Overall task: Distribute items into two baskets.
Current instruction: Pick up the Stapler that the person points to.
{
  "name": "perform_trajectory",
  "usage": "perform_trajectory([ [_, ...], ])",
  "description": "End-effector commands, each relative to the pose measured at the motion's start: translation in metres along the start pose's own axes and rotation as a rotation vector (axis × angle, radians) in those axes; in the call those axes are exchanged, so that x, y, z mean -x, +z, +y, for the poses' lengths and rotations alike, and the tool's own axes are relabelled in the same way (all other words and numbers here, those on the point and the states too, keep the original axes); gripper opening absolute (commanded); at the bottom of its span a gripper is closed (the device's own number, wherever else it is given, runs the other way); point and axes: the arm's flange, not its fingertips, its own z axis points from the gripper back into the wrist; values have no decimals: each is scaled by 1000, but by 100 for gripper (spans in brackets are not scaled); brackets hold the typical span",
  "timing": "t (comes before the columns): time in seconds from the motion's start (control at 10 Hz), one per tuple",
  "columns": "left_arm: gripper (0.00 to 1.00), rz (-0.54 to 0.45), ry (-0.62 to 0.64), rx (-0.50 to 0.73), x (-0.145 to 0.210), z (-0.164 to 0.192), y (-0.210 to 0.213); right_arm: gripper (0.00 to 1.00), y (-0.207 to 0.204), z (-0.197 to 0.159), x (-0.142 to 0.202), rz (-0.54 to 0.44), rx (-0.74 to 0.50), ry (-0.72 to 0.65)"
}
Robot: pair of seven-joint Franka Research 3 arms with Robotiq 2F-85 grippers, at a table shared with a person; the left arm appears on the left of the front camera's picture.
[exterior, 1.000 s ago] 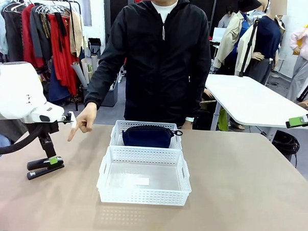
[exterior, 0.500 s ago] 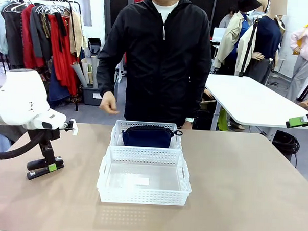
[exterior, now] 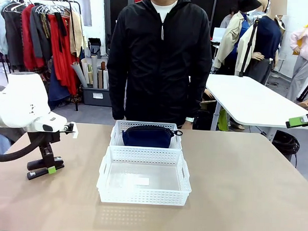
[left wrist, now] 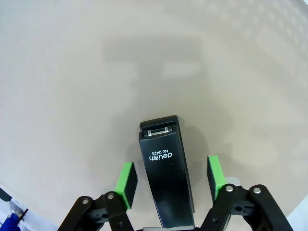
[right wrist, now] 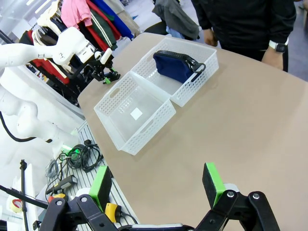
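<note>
Landmark for us: the near basket (exterior: 143, 197), mid-counter (exterior: 243, 181), nothing inside that we can see.

- Far basket (exterior: 117, 130): directly behind the near basket, walls touching or nearly so. The navy pouch (exterior: 148, 136) lies inside it.
- Stapler (left wrist: 161, 159): flat on the counter, well to the left of the near basket, outside both baskets.
- Left end effector (left wrist: 172, 180): down over the stapler, left of the near basket. In the left wrist view we see one green pad on each side of the stapler body with a gap on both sides, so it is released and straddling the stapler, not grasping it.
- Right end effector (right wrist: 156, 185): far right of the near basket, up off the counter at the edge of the front view. Fingers are spread wide with nothing between them, so released.
- Person (exterior: 162, 54): standing past the far basket at the far edge of the counter, arms at their sides.
</note>
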Motion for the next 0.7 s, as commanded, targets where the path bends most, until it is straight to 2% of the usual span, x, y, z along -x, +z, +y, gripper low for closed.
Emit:
perform_trajectory([
  [0.0, 42, 37, 15, -16, 0, -2, -3, 100, 1, 1, -1, 3, 4, -3],
  [0.2, 2, 42, 10, -20, -2, -3, -1, 100, 1, 1, -1, 3, 4, -3],
  [0.4, 0, 57, 27, -3, -1, -3, -1, 100, 1, 1, -1, 3, 4, -3],
  [0.6, 0, 22, -5, -5, 0, 0, -2, 100, 1, 1, -1, 3, 4, -3],
])
